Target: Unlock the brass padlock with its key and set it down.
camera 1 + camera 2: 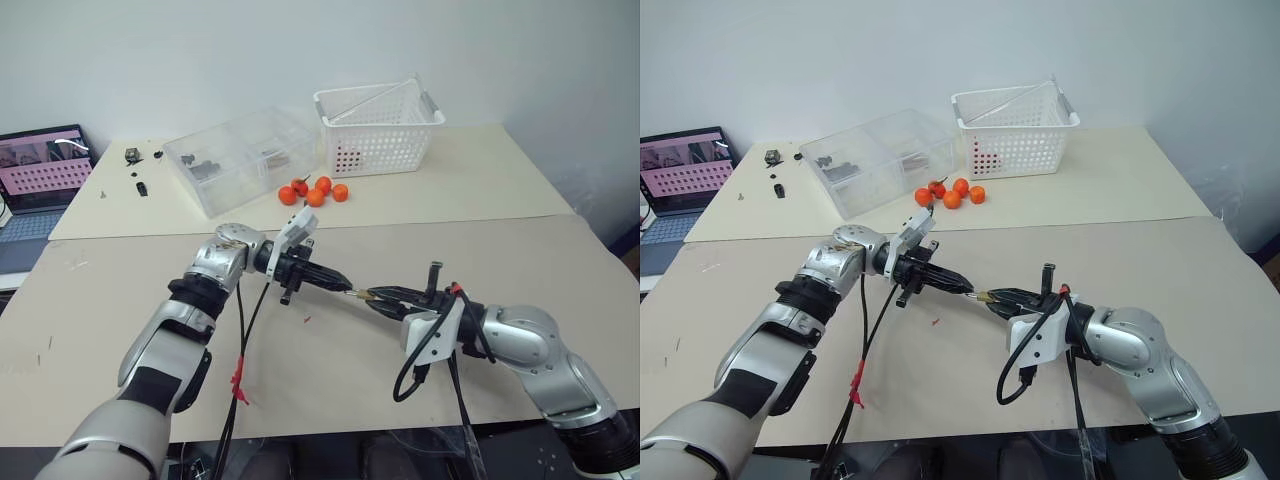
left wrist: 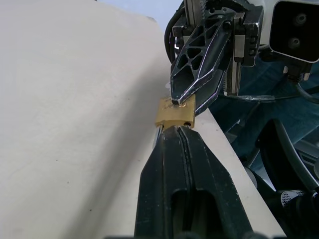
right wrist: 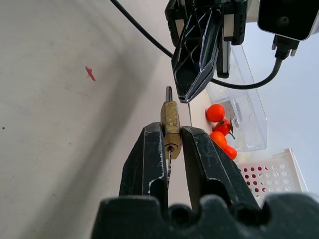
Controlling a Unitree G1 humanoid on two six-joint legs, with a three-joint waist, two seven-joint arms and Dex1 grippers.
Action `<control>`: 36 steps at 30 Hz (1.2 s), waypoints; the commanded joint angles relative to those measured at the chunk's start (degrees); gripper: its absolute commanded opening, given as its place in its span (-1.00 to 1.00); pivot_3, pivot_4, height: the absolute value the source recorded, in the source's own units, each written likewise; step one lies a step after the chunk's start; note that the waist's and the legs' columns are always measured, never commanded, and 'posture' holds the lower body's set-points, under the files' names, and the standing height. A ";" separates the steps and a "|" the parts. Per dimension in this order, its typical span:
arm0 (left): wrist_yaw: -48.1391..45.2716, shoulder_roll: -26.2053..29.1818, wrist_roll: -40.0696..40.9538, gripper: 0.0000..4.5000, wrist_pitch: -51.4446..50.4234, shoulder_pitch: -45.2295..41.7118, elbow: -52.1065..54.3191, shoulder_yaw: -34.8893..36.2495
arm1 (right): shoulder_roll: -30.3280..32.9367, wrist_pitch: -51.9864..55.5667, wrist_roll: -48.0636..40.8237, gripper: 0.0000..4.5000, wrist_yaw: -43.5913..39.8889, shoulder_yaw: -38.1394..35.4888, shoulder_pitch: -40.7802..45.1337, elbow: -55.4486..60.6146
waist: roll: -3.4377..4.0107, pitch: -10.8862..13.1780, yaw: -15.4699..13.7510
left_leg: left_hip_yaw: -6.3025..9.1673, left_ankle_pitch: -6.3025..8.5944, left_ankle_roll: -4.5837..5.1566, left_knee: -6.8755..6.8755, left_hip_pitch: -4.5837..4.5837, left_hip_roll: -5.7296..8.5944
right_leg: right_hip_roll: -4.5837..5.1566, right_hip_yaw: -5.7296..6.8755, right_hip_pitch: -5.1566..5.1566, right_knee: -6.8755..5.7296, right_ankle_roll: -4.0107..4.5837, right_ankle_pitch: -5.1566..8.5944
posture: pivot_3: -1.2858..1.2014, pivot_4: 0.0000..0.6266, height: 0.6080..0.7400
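Over the beige desk [image 1: 500, 260], near its middle, my right tool [image 3: 172, 142] clamps the small golden brass padlock [image 3: 170, 122], thin silvery key [image 3: 169, 158] inserted. My left tool [image 2: 182, 132], fully shut, pinches its shackle end. Unlocking and setting down remain, I judge.

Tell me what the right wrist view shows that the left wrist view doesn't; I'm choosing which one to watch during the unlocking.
Right wrist view: the brass padlock edge-on, its keyhole end with what looks like the key in it, and behind it the oranges, clear box and white basket.
Left wrist view: the padlock's broad brass face.
Both: the right gripper with jaws clamped on the padlock, the left gripper with jaws shut at its shackle end, and the table beneath.
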State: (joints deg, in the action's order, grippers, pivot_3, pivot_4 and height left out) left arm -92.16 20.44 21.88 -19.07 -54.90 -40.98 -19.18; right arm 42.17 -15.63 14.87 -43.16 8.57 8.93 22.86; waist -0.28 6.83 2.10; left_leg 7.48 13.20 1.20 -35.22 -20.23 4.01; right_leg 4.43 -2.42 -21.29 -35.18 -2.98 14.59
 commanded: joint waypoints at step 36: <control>-0.23 -3.60 -8.83 -0.99 6.02 -2.17 -10.70 7.69 | -0.16 3.16 -1.14 -0.95 0.14 -1.40 2.64 3.64 | 0.00 0.00 0.07 | 0.00 0.00 0.00 0.02 0.00 0.00 | 0.00 0.01 0.00 0.00 0.00 0.00 | 0.03 -0.52 1.00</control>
State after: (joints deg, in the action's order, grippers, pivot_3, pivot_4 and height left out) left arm -91.46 16.61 13.35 -13.65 -55.92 -52.43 -12.48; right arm 41.87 -11.90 14.35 -43.64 8.42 10.66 25.65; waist -0.29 6.83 2.18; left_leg 7.48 13.20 1.20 -35.21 -20.23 4.01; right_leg 4.44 -2.41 -21.29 -35.19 -2.98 14.59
